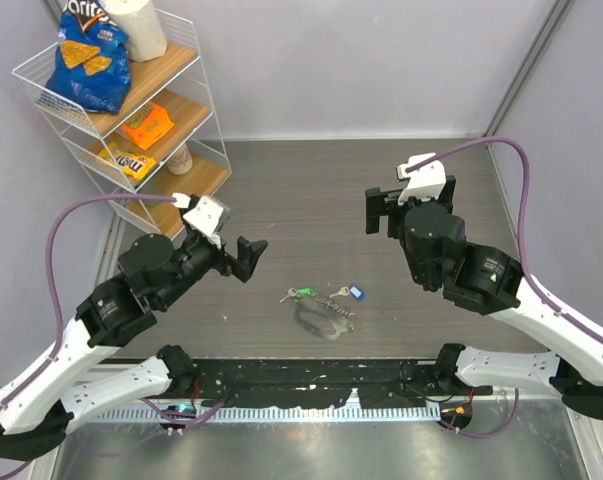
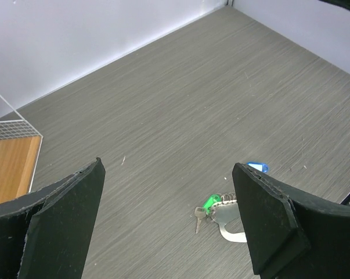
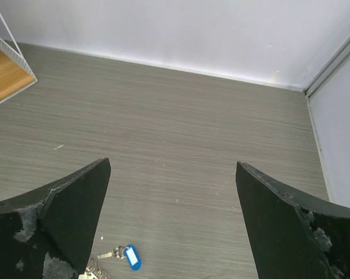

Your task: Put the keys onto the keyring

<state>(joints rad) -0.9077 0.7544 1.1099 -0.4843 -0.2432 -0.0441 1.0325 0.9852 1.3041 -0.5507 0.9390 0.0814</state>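
Observation:
The green-headed key (image 1: pixel 299 294) and the blue-tagged key (image 1: pixel 351 292) lie on the grey table near its front edge, with the floppy silver keyring (image 1: pixel 321 318) just in front of them. The left wrist view shows the green key (image 2: pixel 209 204), the blue tag (image 2: pixel 255 167) and part of the keyring (image 2: pixel 230 224). The right wrist view shows the blue-tagged key (image 3: pixel 128 256). My left gripper (image 1: pixel 243 258) is open and empty, raised to the left of the keys. My right gripper (image 1: pixel 383 212) is open and empty, raised behind and right of them.
A white wire shelf (image 1: pixel 186 150) with wooden boards stands at the back left, holding a chips bag (image 1: pixel 89 60), snack packs and a paper roll. Grey walls close the back and the right side. A black rail (image 1: pixel 311 385) runs along the table's near edge.

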